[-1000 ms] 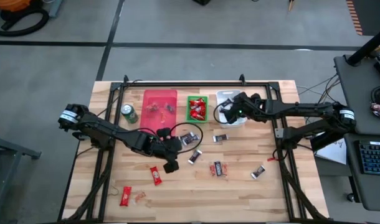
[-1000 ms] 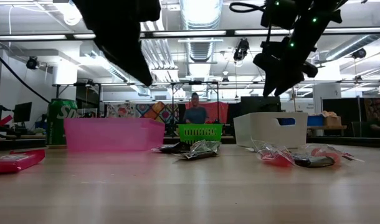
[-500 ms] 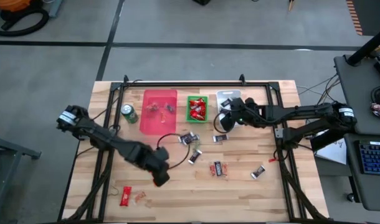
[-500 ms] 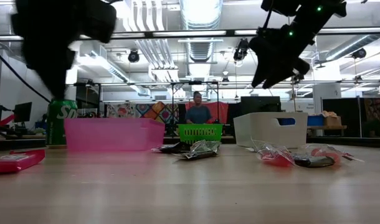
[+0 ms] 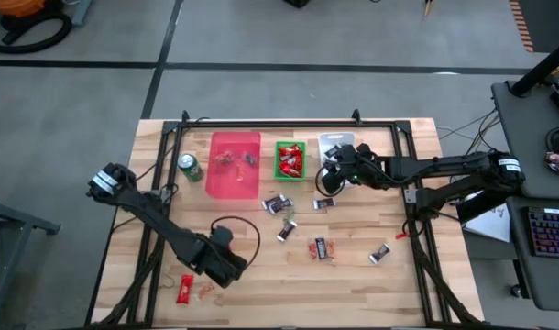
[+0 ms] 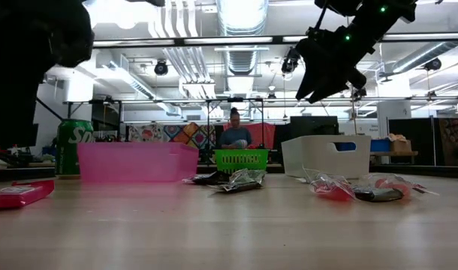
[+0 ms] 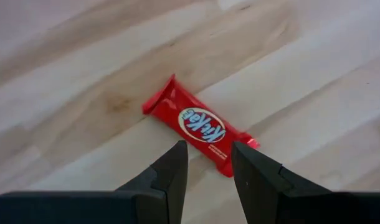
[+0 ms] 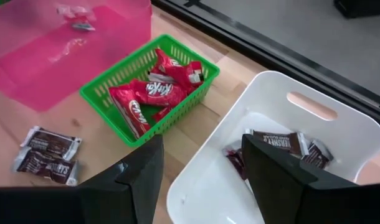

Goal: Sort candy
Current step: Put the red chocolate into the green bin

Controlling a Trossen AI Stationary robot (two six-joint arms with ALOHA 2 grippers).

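Left pincer [image 7: 205, 180] is down over the near-left part of the pale wooden surface [image 5: 353, 275], fingers apart with a clear gap, nothing between them. Just ahead of the tips lies one red KitKat bar [image 7: 199, 126], flat and at a slant, not touched. From above, that arm's wrist [image 5: 220, 261] hides this bar.

Right pincer [image 8: 202, 168] hangs above the edge of the white plastic bin [image 8: 314, 124], fingers wide apart and empty. In the bin: at least three dark-wrapped sweets [image 8: 274, 142] bunched at one end.

Beside it, the green mesh basket [image 8: 103, 93] carries a heap of red-wrapped bars [image 8: 146, 93], four or so; the exact number I cannot tell. The pink bin [image 8: 28, 62] holds two small clear-wrapped pieces [image 8: 75, 15].

Loose on the surface, seen from above: six dark-wrapped sweets between the bins and the near edge, one of them [image 5: 323, 247] by the middle, plus one red bar [image 5: 184, 289] and a clear-wrapped piece [image 5: 206, 291] at the near-left. One green drink can [image 5: 190, 167] stands left of the pink bin.
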